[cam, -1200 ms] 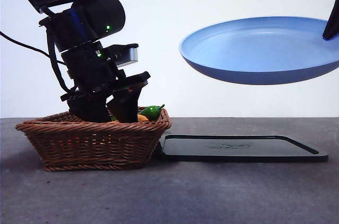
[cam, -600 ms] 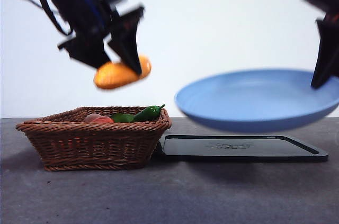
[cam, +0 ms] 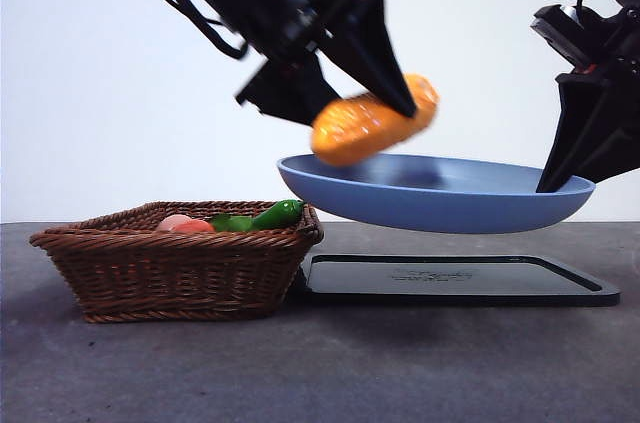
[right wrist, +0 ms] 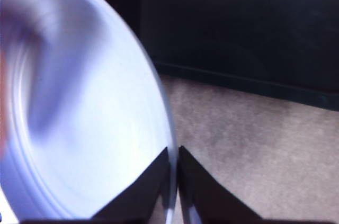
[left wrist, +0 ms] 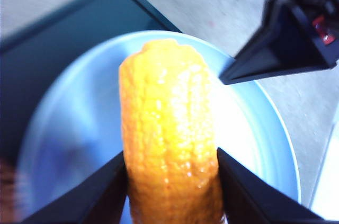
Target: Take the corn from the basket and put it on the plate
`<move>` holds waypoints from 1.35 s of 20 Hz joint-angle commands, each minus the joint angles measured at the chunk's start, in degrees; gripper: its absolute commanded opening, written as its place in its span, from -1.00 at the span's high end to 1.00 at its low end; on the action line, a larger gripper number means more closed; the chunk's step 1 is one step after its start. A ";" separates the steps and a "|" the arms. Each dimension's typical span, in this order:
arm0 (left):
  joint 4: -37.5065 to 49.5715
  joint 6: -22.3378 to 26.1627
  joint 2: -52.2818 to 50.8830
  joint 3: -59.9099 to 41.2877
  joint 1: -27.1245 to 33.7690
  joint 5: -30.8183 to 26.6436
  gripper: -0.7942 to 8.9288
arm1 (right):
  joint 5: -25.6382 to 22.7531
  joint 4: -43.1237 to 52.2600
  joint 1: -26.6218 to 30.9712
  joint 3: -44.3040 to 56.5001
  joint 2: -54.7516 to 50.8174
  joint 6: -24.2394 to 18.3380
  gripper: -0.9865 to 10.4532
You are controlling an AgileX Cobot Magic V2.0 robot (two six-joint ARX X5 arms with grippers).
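Observation:
My left gripper [cam: 385,93] is shut on the orange-yellow corn [cam: 372,121], holding it just above the light-blue plate [cam: 440,195]. In the left wrist view the corn [left wrist: 168,134] fills the gap between the jaws, with the plate [left wrist: 254,144] beneath it. My right gripper [cam: 560,178] is shut on the plate's right rim and holds the plate in the air above the black tray. The right wrist view shows the rim [right wrist: 170,181] pinched between the jaws. The wicker basket [cam: 175,268] stands on the table at the left, below and left of the corn.
A green chili pepper [cam: 272,213] and a pinkish-red fruit [cam: 182,225] lie in the basket. A flat black tray [cam: 455,281] rests on the table right of the basket, under the plate. The grey table runs toward the front edge.
The left gripper lifted the corn out of the basket and carried it right, over the plate. The right gripper lowered the plate and shifted it left.

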State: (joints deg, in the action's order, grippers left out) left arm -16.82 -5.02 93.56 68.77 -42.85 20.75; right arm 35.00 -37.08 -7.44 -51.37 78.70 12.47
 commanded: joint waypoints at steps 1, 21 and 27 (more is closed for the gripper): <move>1.25 -0.07 2.89 1.16 -1.36 0.04 0.42 | 0.98 0.42 -0.13 -1.25 0.70 0.59 0.83; -3.80 -0.55 0.87 6.51 -2.16 0.13 0.14 | -1.88 3.21 1.31 -1.53 1.03 0.63 0.83; -4.61 -0.59 -5.33 7.02 -2.16 0.13 0.14 | -2.03 3.41 5.27 -7.28 7.13 0.61 0.83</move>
State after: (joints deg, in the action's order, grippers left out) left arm -21.69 -5.50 87.94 74.63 -44.38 20.78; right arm 32.67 -34.28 -2.07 -57.65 85.10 12.47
